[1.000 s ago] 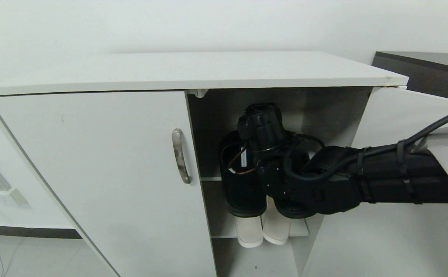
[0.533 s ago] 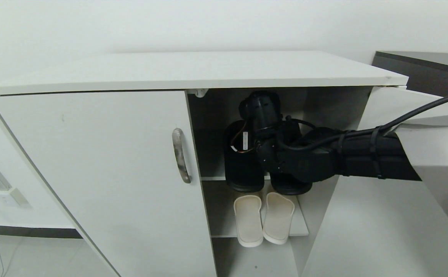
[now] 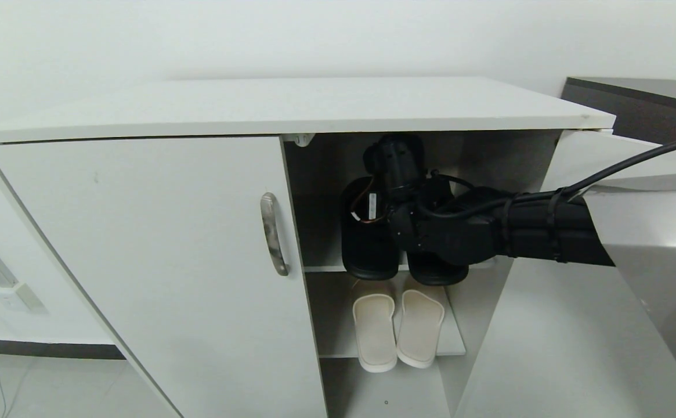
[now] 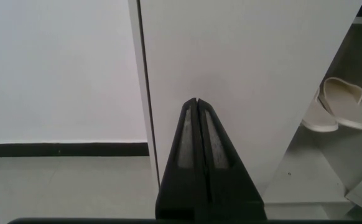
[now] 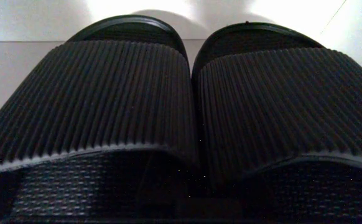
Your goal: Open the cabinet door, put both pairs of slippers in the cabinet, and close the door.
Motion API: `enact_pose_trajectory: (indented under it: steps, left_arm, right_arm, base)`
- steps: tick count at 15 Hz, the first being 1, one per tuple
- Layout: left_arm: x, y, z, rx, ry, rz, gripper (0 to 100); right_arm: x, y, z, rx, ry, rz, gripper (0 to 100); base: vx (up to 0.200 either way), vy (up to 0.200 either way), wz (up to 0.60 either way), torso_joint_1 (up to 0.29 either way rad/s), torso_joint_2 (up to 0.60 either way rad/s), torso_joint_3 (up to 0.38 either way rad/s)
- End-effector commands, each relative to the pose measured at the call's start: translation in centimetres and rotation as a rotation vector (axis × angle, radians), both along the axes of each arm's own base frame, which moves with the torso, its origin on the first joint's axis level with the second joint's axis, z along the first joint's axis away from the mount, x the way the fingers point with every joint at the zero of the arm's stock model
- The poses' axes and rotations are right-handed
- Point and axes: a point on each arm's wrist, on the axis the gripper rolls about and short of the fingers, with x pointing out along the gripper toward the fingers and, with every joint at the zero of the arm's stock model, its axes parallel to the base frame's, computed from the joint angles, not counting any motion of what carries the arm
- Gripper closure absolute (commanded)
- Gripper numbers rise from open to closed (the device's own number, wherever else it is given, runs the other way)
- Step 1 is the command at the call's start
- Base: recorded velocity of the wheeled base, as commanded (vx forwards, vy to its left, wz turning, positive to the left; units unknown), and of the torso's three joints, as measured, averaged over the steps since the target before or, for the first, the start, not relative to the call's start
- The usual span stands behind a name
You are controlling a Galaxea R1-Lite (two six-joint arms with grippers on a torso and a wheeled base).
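Note:
The white cabinet has its right door swung open and its left door closed. My right gripper is inside the upper compartment, shut on the pair of black slippers. Their heels hang over the front edge of the middle shelf. The ribbed straps of the black slippers sit side by side right in front of the right wrist camera. A pair of white slippers lies on the lower shelf. My left gripper is shut and empty, low before the closed door, with the white slippers off to one side.
A metal handle is on the closed left door. The open right door stands beside my right arm. A dark desk is at the far right. A wall socket and cable are low on the left.
My right arm has lifted the black slippers from in front of the white pair up to the middle shelf and pushed them deeper in. The white slippers have come into full view.

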Motion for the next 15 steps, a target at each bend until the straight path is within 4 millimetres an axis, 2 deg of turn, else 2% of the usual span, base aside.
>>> enact_pose_trajectory:
  steps: [1,11,12,15]
  left_arm:
    - [0.01,0.00,0.00,0.000,0.001,0.001,100]
    - [0.01,0.00,0.00,-0.002,0.001,0.001,100]
    - [0.01,0.00,0.00,0.000,0.001,0.001,100]
    - [0.01,0.00,0.00,-0.002,0.001,0.001,100]
  right_arm:
    - [0.03,0.02,-0.15,-0.002,0.002,0.000,100]
    - [0.11,0.09,-0.81,-0.012,0.015,-0.001,100]
    - [0.11,0.09,-0.81,-0.012,0.015,-0.001,0]
    - [-0.13,0.06,-0.91,-0.016,0.021,0.002,0]
  base:
    - [0.000,0.000,0.00,0.000,0.00,0.000]
    - [0.000,0.000,0.00,0.000,0.00,0.000]
    - [0.000,0.000,0.00,0.000,0.00,0.000]
    - [0.000,0.000,0.00,0.000,0.00,0.000]
